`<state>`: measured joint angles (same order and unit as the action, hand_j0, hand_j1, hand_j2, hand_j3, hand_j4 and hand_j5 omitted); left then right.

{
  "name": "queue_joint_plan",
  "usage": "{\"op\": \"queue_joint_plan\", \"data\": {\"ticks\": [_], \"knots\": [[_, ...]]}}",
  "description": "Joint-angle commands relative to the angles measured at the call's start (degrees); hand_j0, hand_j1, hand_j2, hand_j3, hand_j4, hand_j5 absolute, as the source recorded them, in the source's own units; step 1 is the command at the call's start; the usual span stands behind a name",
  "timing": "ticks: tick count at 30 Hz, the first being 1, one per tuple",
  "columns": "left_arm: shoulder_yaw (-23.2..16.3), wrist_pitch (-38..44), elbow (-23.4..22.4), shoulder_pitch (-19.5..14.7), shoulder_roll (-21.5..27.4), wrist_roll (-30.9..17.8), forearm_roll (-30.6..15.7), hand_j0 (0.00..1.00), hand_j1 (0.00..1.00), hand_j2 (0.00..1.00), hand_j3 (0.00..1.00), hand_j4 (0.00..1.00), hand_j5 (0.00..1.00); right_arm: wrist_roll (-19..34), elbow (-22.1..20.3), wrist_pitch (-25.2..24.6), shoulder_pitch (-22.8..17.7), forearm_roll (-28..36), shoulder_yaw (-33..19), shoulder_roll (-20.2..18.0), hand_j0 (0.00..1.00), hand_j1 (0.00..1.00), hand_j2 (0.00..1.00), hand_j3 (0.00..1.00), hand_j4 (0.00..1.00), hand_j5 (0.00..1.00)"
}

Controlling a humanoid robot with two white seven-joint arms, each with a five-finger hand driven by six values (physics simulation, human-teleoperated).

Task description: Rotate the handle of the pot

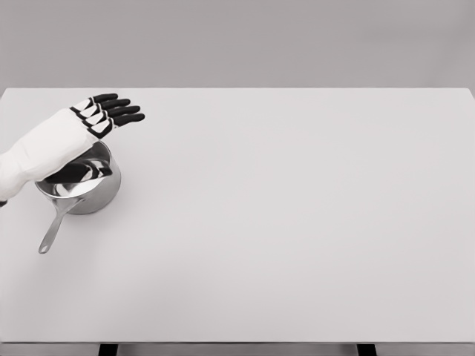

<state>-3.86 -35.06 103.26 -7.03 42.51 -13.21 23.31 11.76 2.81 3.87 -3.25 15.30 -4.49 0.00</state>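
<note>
Your left hand (105,113) hovered above the pot (83,187), fingers (125,111) spread flat and holding nothing. The pot sat at the desk's (297,222) left side, under your forearm, its handle (53,228) pointing toward you.

A single head view looks down and forward from above the near edge of the counter (297,222), tilted steeply enough that the white top fills most of the picture; the far edge runs straight across toward 12 o'clock with plain grey wall beyond it, and the near edge shows at 6 o'clock with two dark supports beneath; the camera sits at moderate range, taking in the full width; the left robot hand (104,113) enters from 9 o'clock, above a pot (82,189) at about 8 o'clock; no second view overlaps
</note>
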Motion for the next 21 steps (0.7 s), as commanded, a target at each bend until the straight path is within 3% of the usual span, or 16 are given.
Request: {"op": "queue_joint_plan", "data": {"ticks": [1,5,6,7,9,11,13,16,18,21], "knots": [[-0.09,0.06,0.01,0.0,0.11,-0.06,-0.37,1.0,1.0,1.0,1.0,1.0,1.0,0.01,0.0,0.0,0.0,-0.01,0.0,0.0,1.0,1.0,1.0,1.0,1.0,1.0],[-0.27,0.06,0.1,0.26,1.08,-0.06,-0.1,1.0,1.0,1.0,1.0,1.0,1.0,0.01,0.0,0.0,0.0,-0.01,0.0,0.0,1.0,1.0,1.0,1.0,1.0,1.0],[-1.85,0.06,0.1,0.18,1.34,-0.06,0.25,1.0,1.0,1.0,1.0,1.0,1.0,0.01,0.0,0.0,0.0,-0.01,0.0,0.0,1.0,1.0,1.0,1.0,1.0,1.0],[-4.04,0.06,0.1,0.0,1.96,-0.06,1.3,1.0,1.0,1.0,1.0,1.0,1.0,0.01,0.0,0.0,0.0,-0.01,0.0,0.0,1.0,1.0,1.0,1.0,1.0,1.0],[-4.66,0.06,0.1,0.0,2.31,-0.06,5.08,1.0,1.0,1.0,1.0,1.0,1.0,0.01,0.0,0.0,0.0,-0.01,0.0,0.0,1.0,1.0,1.0,1.0,1.0,1.0],[-5.36,0.06,0.1,-0.44,2.84,-0.06,5.7,1.0,1.0,1.0,1.0,1.0,1.0,0.01,0.0,0.0,0.0,-0.01,0.0,0.0,1.0,1.0,1.0,1.0,1.0,1.0],[-7.74,0.06,0.1,-2.11,6.44,-1.2,5.61,1.0,1.0,1.0,1.0,1.0,1.0,0.01,0.0,0.0,0.0,-0.01,0.0,0.0,1.0,1.0,1.0,1.0,1.0,1.0],[-12.31,0.06,0.18,-5.01,7.49,-1.55,5.7,1.0,1.0,1.0,1.0,1.0,1.0,0.01,0.0,0.0,0.0,-0.01,0.0,0.0,1.0,1.0,1.0,1.0,1.0,1.0],[-15.91,0.06,0.18,-5.01,10.13,-1.55,5.7,1.0,1.0,1.0,1.0,1.0,1.0,0.01,0.0,0.0,0.0,-0.01,0.0,0.0,1.0,1.0,1.0,1.0,1.0,1.0],[-17.49,0.06,0.1,-5.01,12.06,-1.47,5.52,1.0,1.0,1.0,1.0,1.0,1.0,0.01,0.0,0.0,0.0,-0.01,0.0,0.0,1.0,1.0,1.0,1.0,1.0,1.0]]}}
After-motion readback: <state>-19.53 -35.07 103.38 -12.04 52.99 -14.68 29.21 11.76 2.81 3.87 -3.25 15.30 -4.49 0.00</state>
